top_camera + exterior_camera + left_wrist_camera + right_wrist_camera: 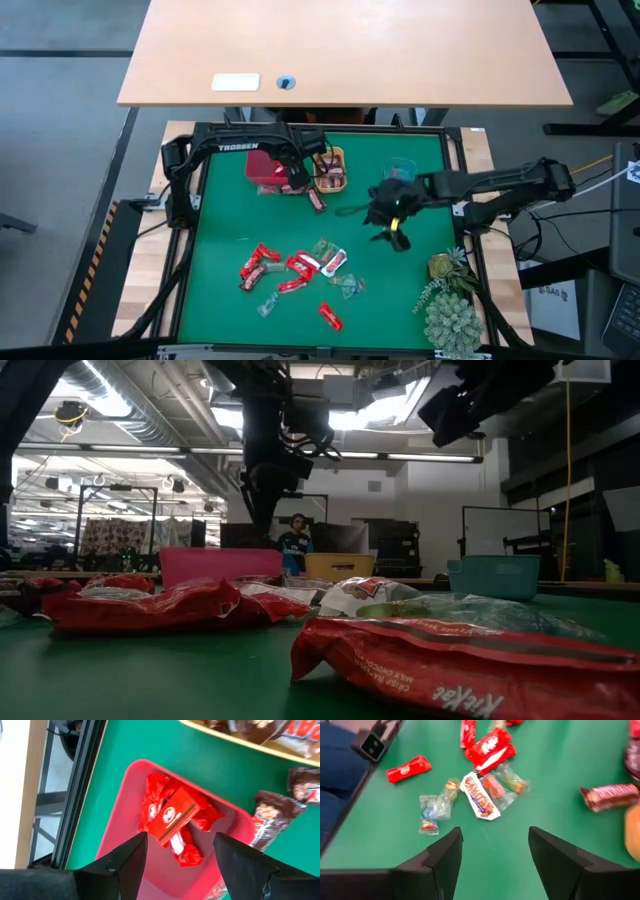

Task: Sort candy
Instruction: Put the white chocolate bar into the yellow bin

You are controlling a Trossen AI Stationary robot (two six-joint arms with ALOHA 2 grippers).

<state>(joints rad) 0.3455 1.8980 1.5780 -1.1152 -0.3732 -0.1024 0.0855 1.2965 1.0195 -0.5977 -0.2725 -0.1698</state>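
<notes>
Three trays sit along the far side of the green mat: a red tray (262, 168) holding shiny red-wrapped candy (172, 820) (about three pieces, crumpled together), an orange tray (338, 160) with brown bars, and a teal tray (400, 167). The left gripper (177, 855) hovers over the red tray with fingers part open and empty, one brown bar (317, 198) lying just outside it. Mid-mat lies the loose pile (295, 268), roughly six red, one brown-and-white and a few clear greenish wraps, while the right gripper (492, 852) hangs above, part open and empty.
</notes>
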